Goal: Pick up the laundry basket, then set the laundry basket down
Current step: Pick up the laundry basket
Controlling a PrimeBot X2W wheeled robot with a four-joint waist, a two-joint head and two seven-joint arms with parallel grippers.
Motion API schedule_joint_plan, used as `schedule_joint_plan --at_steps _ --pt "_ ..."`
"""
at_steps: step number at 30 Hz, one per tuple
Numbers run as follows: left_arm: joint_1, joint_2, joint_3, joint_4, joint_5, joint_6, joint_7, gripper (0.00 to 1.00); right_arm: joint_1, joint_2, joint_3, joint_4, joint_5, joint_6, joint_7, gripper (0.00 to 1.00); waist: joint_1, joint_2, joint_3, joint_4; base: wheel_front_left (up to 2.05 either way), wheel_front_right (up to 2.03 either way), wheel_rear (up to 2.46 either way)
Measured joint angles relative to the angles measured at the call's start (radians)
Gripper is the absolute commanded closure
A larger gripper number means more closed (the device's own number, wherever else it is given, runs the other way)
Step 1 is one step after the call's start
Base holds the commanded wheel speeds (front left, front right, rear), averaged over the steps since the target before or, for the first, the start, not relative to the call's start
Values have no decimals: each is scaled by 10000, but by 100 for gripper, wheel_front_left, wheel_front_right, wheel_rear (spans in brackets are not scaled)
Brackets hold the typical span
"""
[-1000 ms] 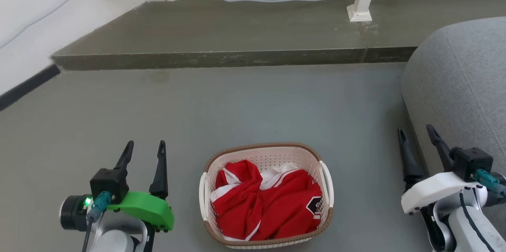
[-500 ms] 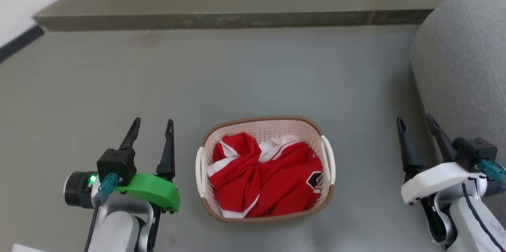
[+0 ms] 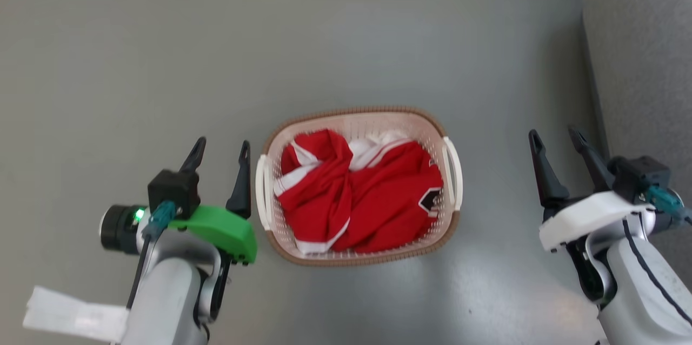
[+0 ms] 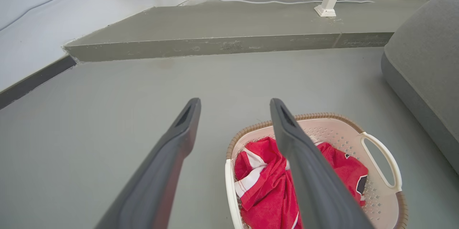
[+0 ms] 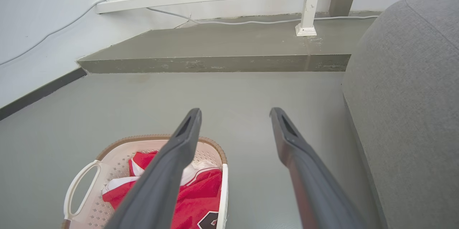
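Laundry basket (image 3: 361, 124), rounded cream-white perforated plastic with a brown woven-look rim, sits on the grey floor (image 3: 378, 37) holding a crumpled red-and-white garment (image 3: 373, 199). My head camera has tipped down, so I now see it whole. Left of it, my left gripper (image 3: 223, 143) has drawn in just beside its white left handle (image 3: 262, 188), fingers spread, empty. Right of it, my right gripper (image 3: 553, 132) stays well apart, also spread and empty. I judge the lift hasn't begun.

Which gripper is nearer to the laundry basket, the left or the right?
Left. The left gripper is open close beside the laundry basket, by its left handle. The right gripper, also open, is farther off its right side, with bare floor between.
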Motion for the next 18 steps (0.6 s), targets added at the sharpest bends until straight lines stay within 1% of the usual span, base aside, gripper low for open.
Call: schedule_joint_plan --at_steps 3,5,8,12,18 --pt "-344 -109 -44 219 -38 -88 159 0 -291 -12 71 144 0 12 84 0 1 0 424 -16 0 0 0" --pt "-632 -136 -63 414 -63 -153 324 0 -501 -21 113 251 0 98 140 0 0 0 710 -24 0 0 0" --pt "-1097 -159 -59 719 -107 -242 466 0 -907 -35 188 468 -4 132 213 0 1 0 1138 -31 0 0 0" --pt "-1743 -186 -111 1185 -148 -380 732 0 -1619 -19 410 761 -44 272 364 0 1 0 1712 -44 0 0 0" --pt "-2933 -299 -259 1973 -159 -619 1097 0 -2680 2 591 1281 -84 360 504 0 1 0 2572 -78 0 0 0"
